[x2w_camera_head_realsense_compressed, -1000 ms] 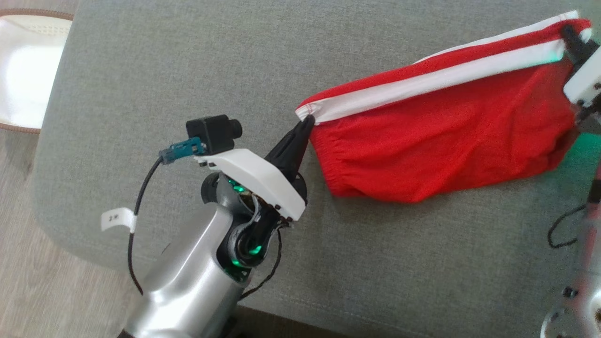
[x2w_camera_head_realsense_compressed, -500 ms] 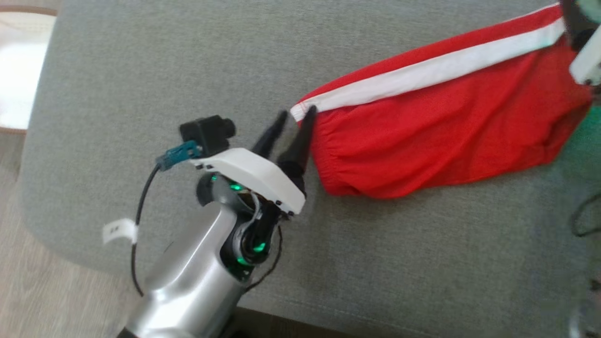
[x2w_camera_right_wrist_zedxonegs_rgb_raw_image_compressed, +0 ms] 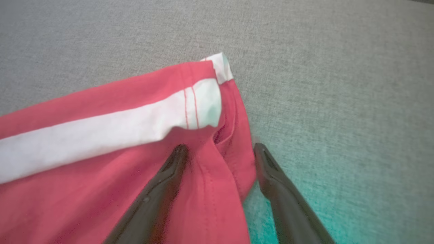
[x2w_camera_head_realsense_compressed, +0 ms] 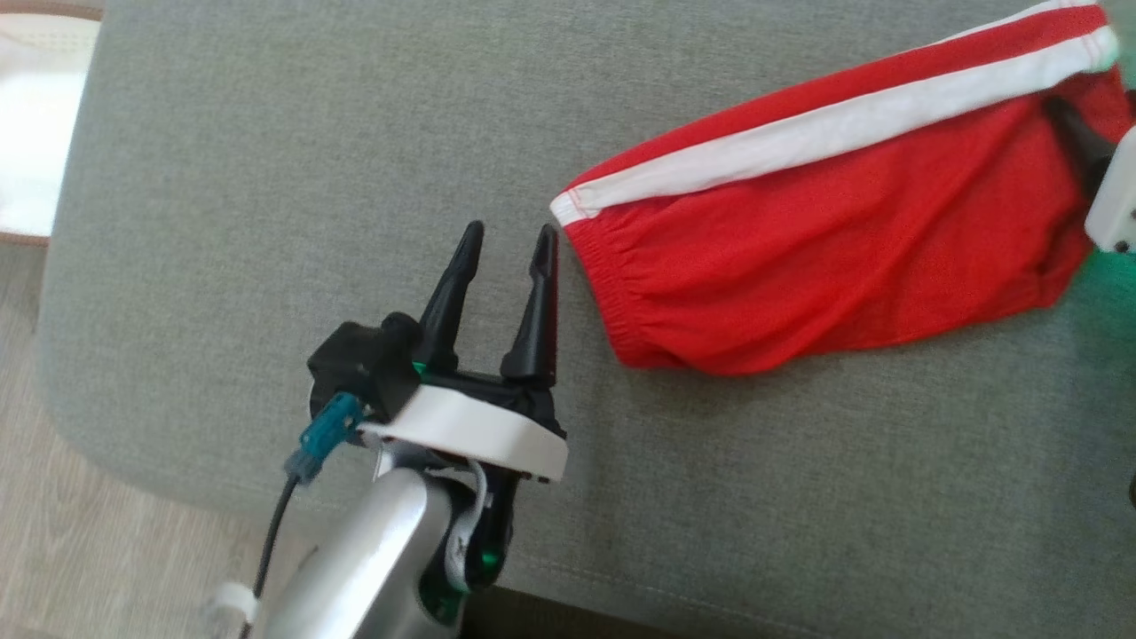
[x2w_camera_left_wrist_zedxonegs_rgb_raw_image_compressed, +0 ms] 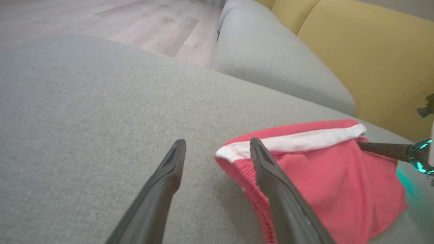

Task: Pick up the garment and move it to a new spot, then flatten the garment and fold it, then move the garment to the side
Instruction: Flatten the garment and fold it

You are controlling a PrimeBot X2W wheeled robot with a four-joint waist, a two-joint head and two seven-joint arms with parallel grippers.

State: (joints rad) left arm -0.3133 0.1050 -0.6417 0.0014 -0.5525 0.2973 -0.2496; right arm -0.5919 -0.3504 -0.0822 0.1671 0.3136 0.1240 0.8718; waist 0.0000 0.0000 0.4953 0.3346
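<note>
Red shorts [x2w_camera_head_realsense_compressed: 825,222] with a white side stripe lie stretched out on a grey sofa cushion [x2w_camera_head_realsense_compressed: 266,177], towards its right side, not yet flat: soft folds run across the red cloth and the lower edge bulges.

The main risk is folding the garment as it lies, which would likely press those wrinkles in. A second risk is a shallow grab. The cloth is doubled, so a pincer closing on the top layer alone could pull the two layers apart. The right pincer [x2w_camera_right_wrist_zedxonegs_rgb_raw_image_compressed: 220,147] also has cloth between its fingers, and lifting away carelessly could snag the hem and drag the shorts out of line.

The left pincer [x2w_camera_head_realsense_compressed: 511,229] is spread wide and holds nothing. It points at the gathered waistband end and sits just beside it, with its right finger close to the white stripe's corner; whether it touches is unclear.

The right pincer is at the opposite end, also wide open and gripping nothing. One finger lies over the red cloth below the stripe's end, the other over bare cushion, so the hem edge runs between them.
</note>
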